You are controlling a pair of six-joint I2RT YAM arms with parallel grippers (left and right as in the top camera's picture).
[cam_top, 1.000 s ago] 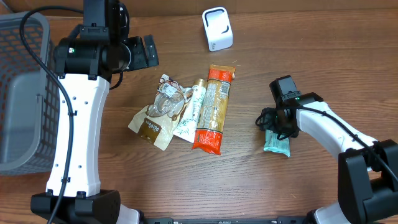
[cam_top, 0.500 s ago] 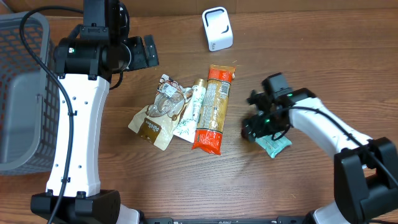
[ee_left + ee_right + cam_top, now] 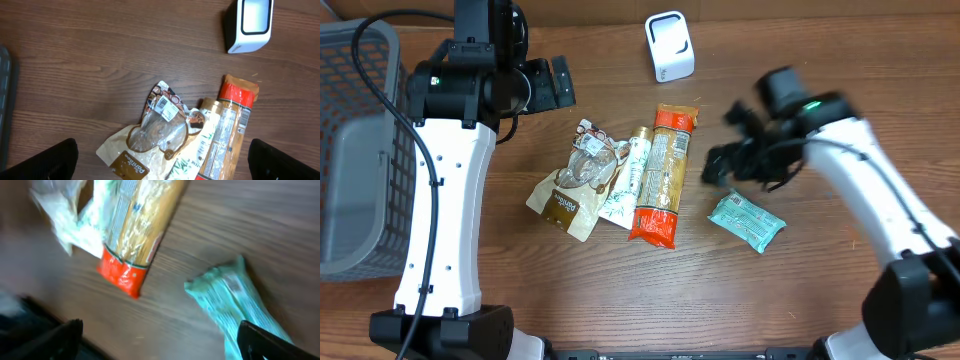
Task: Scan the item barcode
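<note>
The right gripper [image 3: 717, 167] has its two fingers spread wide, with nothing held between them. It hangs just to the right of the orange noodle packet [image 3: 662, 175]. It looks smeared in the overhead view, so I think it is moving fast. In its own wrist view bare table [image 3: 165, 305] and part of the teal snack packet show between the fingers. My guess is that the fingers are wide so they can fit around a packet.

The teal snack packet [image 3: 747, 221] lies flat to the right of the noodle packet, near its red end, and a bit apart from it. Nothing is holding it. I think this is the item for scanning, but I cannot see a barcode on it.

On the left side of the noodle packet, a white and green packet [image 3: 629, 182] lies right up against it. Further left is a cream and brown pouch with a clear window and a small label [image 3: 590, 152], all in one heap. They lie flat, which looks easy to grab from above.

The white scanner [image 3: 670, 46] stands past the top end of the noodle packet, well apart from it. It stands alone, so there is room to bring an item to it.

The left gripper [image 3: 548, 88] is spread wide too and holds nothing. It hangs up and to the left of the noodle packet, looking down at the heap, and seems to be waiting. The gray basket [image 3: 350, 150] sits far to the left, maybe for scanned items.
</note>
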